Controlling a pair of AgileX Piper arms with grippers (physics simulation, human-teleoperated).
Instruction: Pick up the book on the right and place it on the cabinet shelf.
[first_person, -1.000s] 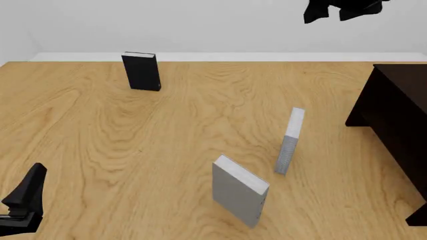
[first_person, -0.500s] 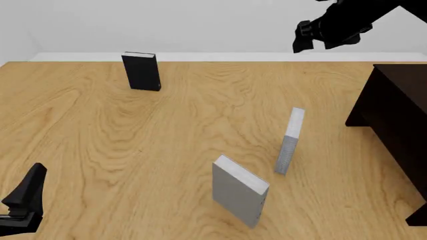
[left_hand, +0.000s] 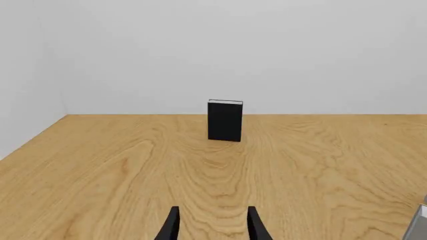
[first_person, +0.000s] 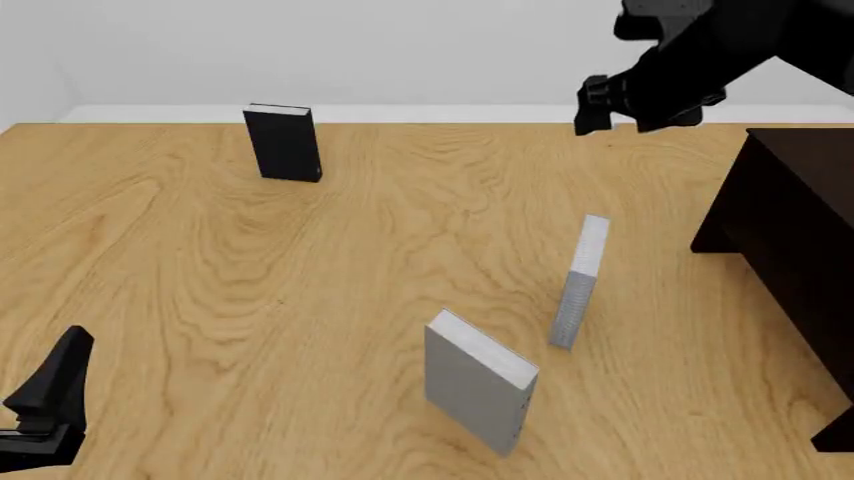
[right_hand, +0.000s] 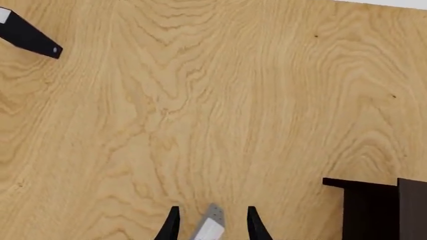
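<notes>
The book (first_person: 582, 282), thin and pale grey-white, stands upright on the table right of centre. In the right wrist view its top edge (right_hand: 209, 226) shows far below, between my open fingers. My right gripper (first_person: 617, 118) hangs high above the table, behind the book, open and empty. The cabinet shelf (first_person: 787, 235), almost black, stands at the right edge, and a corner of it (right_hand: 373, 210) appears in the right wrist view. My left gripper (first_person: 47, 400) rests low at the near left, open (left_hand: 212, 227), holding nothing.
A black book (first_person: 283, 142) stands upright at the far left, and it also shows in the left wrist view (left_hand: 225, 120). A thicker grey book (first_person: 478, 392) stands near the front, just left of the thin one. Bare wooden tabletop (first_person: 267, 300) lies between them.
My right arm has come down into the front view from the top right, moving lower and slightly left, above the thin book. The books and left arm have not moved.
</notes>
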